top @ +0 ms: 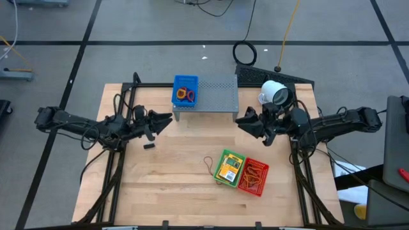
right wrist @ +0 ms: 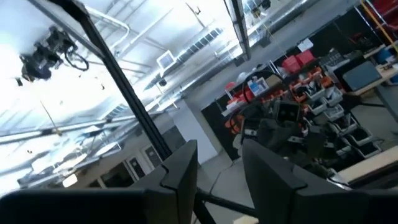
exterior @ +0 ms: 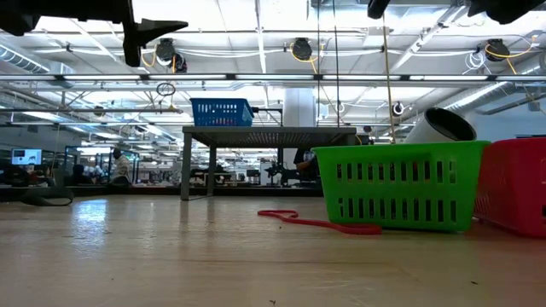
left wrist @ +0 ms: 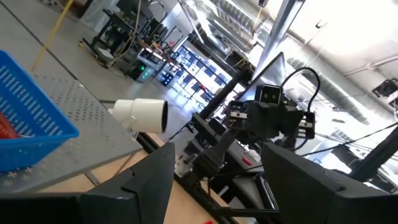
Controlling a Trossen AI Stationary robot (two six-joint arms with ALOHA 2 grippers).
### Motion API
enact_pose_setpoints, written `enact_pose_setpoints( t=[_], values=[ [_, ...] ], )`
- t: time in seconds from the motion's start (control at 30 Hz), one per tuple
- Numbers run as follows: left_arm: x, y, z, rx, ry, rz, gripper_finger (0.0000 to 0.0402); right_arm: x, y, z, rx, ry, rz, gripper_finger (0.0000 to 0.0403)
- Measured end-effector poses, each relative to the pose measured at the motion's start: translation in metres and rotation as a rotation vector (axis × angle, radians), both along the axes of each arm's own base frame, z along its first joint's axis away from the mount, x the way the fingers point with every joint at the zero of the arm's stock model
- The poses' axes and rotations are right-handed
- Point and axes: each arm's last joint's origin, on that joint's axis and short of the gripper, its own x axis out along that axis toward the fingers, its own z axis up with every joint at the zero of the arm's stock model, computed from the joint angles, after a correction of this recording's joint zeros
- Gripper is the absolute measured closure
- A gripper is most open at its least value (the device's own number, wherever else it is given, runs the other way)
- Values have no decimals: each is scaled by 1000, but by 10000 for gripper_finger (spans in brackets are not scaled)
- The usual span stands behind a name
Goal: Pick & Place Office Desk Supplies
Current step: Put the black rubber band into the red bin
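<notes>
My left gripper (top: 167, 119) hangs above the pale wood table (top: 166, 185), its dark, flat-sided fingers (left wrist: 149, 180) spread wide with nothing between them. My right gripper (top: 241, 121) hovers opposite it, just in front of the grey shelf (top: 217, 96); its fingers (right wrist: 180, 168) stand parted around a narrow gap, empty.

The shelf is perforated metal on thin legs and carries a blue slatted plastic basket (top: 186, 90) with orange and red bands inside. Beside it lies a smooth white mug.

Near the table's front sit a green basket (top: 229, 167) holding yellow packets (top: 228, 170) and, touching it, a red basket (top: 255, 177) full of thin orange rubber bands (top: 254, 176). Only the overhead view shows these contents; the table-level view shows just slotted walls, and a thin red band (exterior: 320, 222) lying loose on the wood.
</notes>
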Motion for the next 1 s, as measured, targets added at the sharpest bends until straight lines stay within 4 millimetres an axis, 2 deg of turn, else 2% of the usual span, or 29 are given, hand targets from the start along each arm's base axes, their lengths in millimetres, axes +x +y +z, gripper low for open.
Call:
enact_pose_setpoints(
  t=[0.43, 0.67, 0.8, 1.0],
  values=[
    [0, 0, 1, -11, -13, -15, 151, 0, 3, -2, -126, 7, 58, 282],
    [1, -9, 3, 152, -25, -298, 151, 4, -1, -7, -127, 56, -84, 282],
    [1, -12, 2, 178, -22, -396, 151, 16, -1, -6, -129, 115, -133, 282],
    [2, -13, -6, 212, 65, -444, 151, 52, 4, 3, -173, 286, -115, 282]
  ],
)
